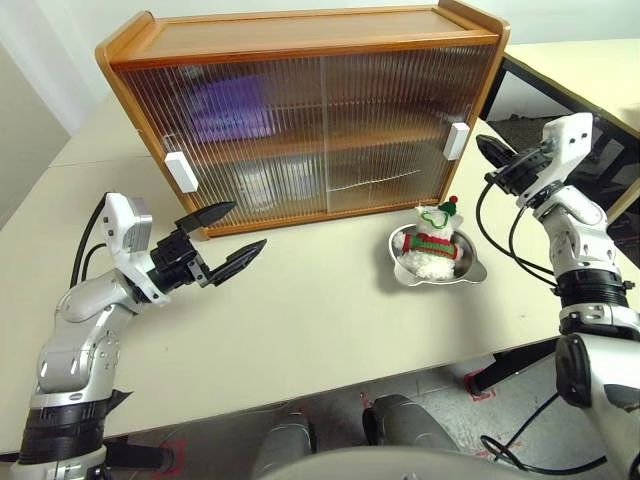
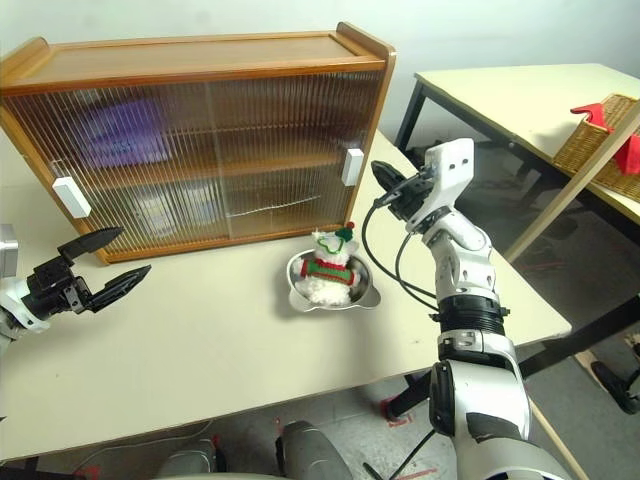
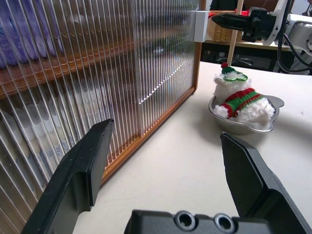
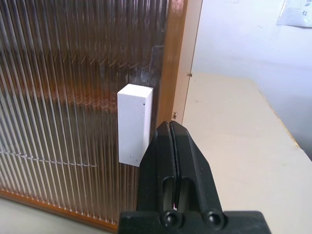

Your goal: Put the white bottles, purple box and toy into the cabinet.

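behind the orange-brown wooden cabinet's [image 1: 300, 40] closed ribbed doors, the lavender-purple pack [image 1: 228, 108] is a blur and the jars hard to make out. the fluffy white plush toy [image 1: 432, 245] sits in a shiny metal dish [image 1: 470, 270]. left gripper [image 1: 222, 240] gapes wide, empty; right gripper [image 2: 381, 172] pinched together near the right white handle [image 4: 132, 122].

Left arm is bent low out front, its left gripper [image 1: 226, 250] pointing level and inward with both black fingers spread wide, nothing between them. Right arm reaches further forward and higher, right gripper [image 2: 380, 172] angled inward, fingers pressed tight together and empty.
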Robot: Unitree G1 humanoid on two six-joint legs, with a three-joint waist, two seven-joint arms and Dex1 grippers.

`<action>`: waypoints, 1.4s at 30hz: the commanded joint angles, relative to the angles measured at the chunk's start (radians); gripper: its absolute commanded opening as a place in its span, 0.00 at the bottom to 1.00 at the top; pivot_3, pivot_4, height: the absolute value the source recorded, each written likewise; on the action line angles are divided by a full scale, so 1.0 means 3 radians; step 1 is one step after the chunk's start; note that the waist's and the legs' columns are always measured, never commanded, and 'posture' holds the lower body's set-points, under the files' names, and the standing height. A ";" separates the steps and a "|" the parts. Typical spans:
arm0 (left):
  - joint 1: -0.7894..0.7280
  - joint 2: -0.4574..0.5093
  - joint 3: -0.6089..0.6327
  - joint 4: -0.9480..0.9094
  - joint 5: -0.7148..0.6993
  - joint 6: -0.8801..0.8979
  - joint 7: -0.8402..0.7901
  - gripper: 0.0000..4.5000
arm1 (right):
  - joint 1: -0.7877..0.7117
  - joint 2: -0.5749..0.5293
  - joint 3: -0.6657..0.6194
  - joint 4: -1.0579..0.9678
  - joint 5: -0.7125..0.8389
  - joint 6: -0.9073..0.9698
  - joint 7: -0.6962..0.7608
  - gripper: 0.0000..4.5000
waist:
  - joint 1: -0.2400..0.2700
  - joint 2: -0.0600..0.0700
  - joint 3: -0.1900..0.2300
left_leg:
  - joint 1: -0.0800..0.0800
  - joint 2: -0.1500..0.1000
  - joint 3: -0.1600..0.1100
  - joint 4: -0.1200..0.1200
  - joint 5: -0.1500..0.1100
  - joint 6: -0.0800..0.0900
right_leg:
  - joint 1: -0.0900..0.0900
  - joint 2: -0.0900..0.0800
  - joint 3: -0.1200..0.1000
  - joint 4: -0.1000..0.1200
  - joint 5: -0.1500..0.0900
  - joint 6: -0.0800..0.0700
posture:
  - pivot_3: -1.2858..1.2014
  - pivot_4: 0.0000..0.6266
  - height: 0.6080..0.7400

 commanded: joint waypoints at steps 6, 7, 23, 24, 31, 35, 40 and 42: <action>-0.0022 0.0077 -0.0033 -0.0015 0.0073 0.0036 0.0076 1.00 | -0.0077 0.0059 0.0046 0.0113 -0.0051 -0.0014 0.0081 0.01 | 0.0000 0.0000 0.0000 | 0.0000 0.0000 0.0001 0.0000 0.0000 0.0000 | 0.0000 0.0000 0.0000 0.0000 0.0000 0.0000 | 0.45 0.00 1.00; -0.0029 0.0084 -0.0038 -0.0022 0.0071 0.0047 0.0089 1.00 | -0.0085 0.0066 0.0045 0.0123 -0.0048 -0.0014 0.0089 0.01 | 0.0001 0.0000 0.0000 | 0.0000 0.0000 0.0001 0.0000 0.0000 0.0000 | 0.0000 0.0000 0.0000 0.0000 0.0000 0.0000 | 0.45 0.00 1.00; -0.0032 0.0096 -0.0020 0.0141 0.0126 -0.0052 0.0054 1.00 | -0.0111 0.0189 0.0066 0.0006 -0.0005 0.0155 0.0191 0.01 | 0.0009 0.0002 0.0000 | 0.0000 0.0003 0.0001 0.0000 0.0000 0.0000 | -0.0001 0.0001 0.0000 0.0000 0.0001 -0.0003 | 0.46 0.00 1.00; -0.0031 0.0096 -0.0021 0.0153 0.0129 -0.0060 0.0049 1.00 | -0.0112 0.0198 0.0067 -0.0008 0.0007 0.0176 0.0207 0.01 | 0.0010 0.0002 -0.0001 | 0.0000 0.0003 0.0001 0.0000 0.0000 0.0000 | -0.0001 0.0001 0.0000 0.0001 0.0001 -0.0004 | 0.46 0.00 1.00; -0.0005 0.0098 -0.0041 0.0188 0.0179 -0.0082 0.0034 1.00 | -0.0113 0.0225 0.0061 -0.0089 0.0040 0.0268 0.0301 0.01 | 0.0010 0.0002 -0.0001 | 0.0000 0.0003 0.0001 0.0000 0.0000 0.0000 | -0.0001 0.0001 -0.0001 0.0001 -0.0004 -0.0014 | 0.46 0.00 1.00; 0.0010 0.0096 -0.0046 0.0192 0.0200 -0.0096 0.0026 1.00 | -0.0125 0.0277 0.0071 -0.0141 0.0085 0.0338 0.0397 0.01 | 0.0010 0.0002 -0.0001 | 0.0000 0.0003 0.0001 0.0000 0.0000 0.0000 | -0.0001 0.0002 -0.0001 0.0001 -0.0004 -0.0014 | 0.46 0.00 1.00; 0.0058 0.0109 0.0008 0.0156 0.0142 -0.0115 -0.0018 1.00 | -0.0184 0.0338 0.0123 -0.0130 0.0087 0.0378 0.0507 0.01 | 0.0009 0.0002 -0.0001 | 0.0001 0.0004 0.0001 0.0000 0.0000 0.0000 | -0.0002 0.0003 -0.0001 0.0001 -0.0004 -0.0016 | 0.46 0.00 1.00; 0.0071 0.0102 0.0032 0.0121 0.0096 -0.0113 -0.0029 1.00 | -0.0210 0.0349 0.0137 -0.0100 0.0086 0.0373 0.0535 0.01 | 0.0013 0.0002 -0.0001 | 0.0000 0.0004 0.0001 0.0000 0.0000 0.0000 | -0.0002 0.0003 -0.0001 0.0001 -0.0004 -0.0017 | 0.46 0.00 1.00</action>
